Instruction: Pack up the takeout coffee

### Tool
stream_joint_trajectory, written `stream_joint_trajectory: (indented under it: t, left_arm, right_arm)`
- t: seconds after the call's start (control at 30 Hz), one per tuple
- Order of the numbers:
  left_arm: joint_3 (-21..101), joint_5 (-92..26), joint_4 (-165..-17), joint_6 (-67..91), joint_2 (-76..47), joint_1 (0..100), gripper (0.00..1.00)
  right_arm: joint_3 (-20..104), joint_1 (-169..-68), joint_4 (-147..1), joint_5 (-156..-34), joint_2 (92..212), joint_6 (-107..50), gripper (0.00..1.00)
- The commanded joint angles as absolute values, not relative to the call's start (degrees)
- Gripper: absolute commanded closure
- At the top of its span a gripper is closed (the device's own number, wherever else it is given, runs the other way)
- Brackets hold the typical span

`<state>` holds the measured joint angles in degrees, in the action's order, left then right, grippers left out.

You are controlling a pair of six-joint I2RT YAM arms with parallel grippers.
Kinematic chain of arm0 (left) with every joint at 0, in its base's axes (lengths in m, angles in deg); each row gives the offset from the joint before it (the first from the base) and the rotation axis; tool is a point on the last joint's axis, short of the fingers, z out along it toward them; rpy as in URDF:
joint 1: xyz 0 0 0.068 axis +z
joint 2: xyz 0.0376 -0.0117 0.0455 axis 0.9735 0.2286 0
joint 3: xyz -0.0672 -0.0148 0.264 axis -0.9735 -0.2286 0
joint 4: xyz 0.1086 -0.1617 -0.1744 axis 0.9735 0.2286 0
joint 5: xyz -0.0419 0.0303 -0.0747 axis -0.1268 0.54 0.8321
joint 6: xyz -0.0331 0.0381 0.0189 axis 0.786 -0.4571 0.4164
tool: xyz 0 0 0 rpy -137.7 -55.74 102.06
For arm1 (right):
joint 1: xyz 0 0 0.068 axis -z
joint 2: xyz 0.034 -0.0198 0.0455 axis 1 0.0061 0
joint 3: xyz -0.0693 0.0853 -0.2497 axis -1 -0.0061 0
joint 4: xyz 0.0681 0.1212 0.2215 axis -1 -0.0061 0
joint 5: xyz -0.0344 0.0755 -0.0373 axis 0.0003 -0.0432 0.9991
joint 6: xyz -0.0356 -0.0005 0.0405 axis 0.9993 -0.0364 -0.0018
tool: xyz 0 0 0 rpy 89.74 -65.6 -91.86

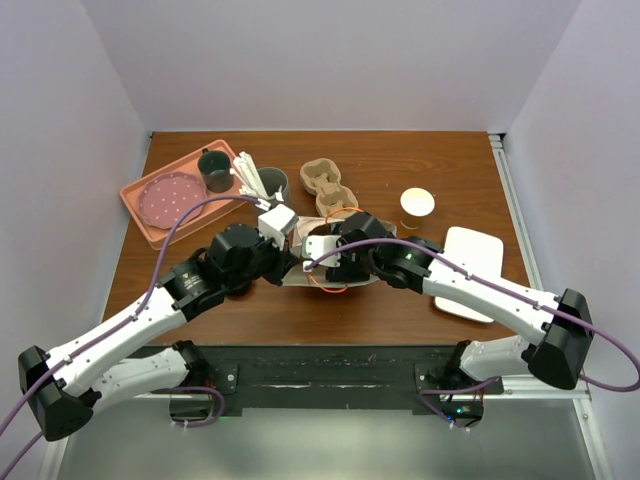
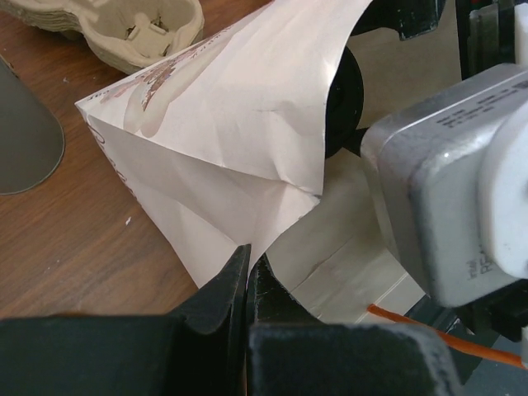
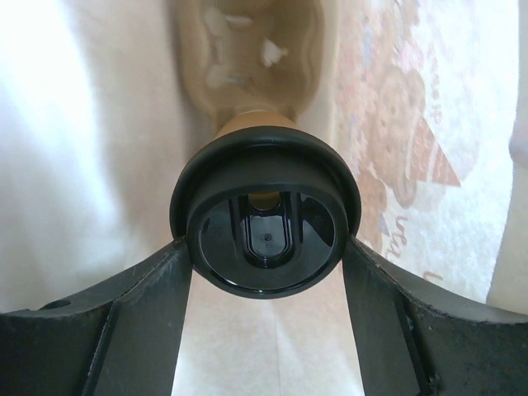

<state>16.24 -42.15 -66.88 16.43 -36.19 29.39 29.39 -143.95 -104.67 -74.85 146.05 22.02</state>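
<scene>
Even bright light; sheen on takeout coffee (image 3: 266, 223), bg blurred

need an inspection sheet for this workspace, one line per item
surface: brown wooden table
job's things: takeout coffee with black lid, inside white paper bag, cup carrier just beyond it
clutter: pink tray holding dotted plate and dark mug; grey tumbler of utensils; carrier stack; tan cup; white plate
hands: left hand shut on the bag's edge; right hand shut on the takeout coffee
cables: purple cables along both arms; orange cords are the bag's handles
surroundings: plain white walls
</scene>
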Motion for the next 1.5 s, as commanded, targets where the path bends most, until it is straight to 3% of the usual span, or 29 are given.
stream_joint_trajectory:
  t: [0.0, 0.77, 1.47]
  left_arm:
    - [18.9, -41.6, -68.9, 15.9, -35.8, 29.1, 1.0]
    - [20.0, -39.2, -68.0, 18.3, -35.6, 29.2, 1.0]
    - [17.4, -39.3, -65.3, 19.3, -37.5, 29.1, 1.0]
  right_arm:
    - [31.1, -143.9, -106.0, -79.1, 145.5, 21.4, 1.0]
    - [24.2, -145.8, -90.6, -67.2, 150.9, 29.9, 1.0]
    - [26.8, -146.9, -105.4, -70.4, 143.0, 26.6, 1.0]
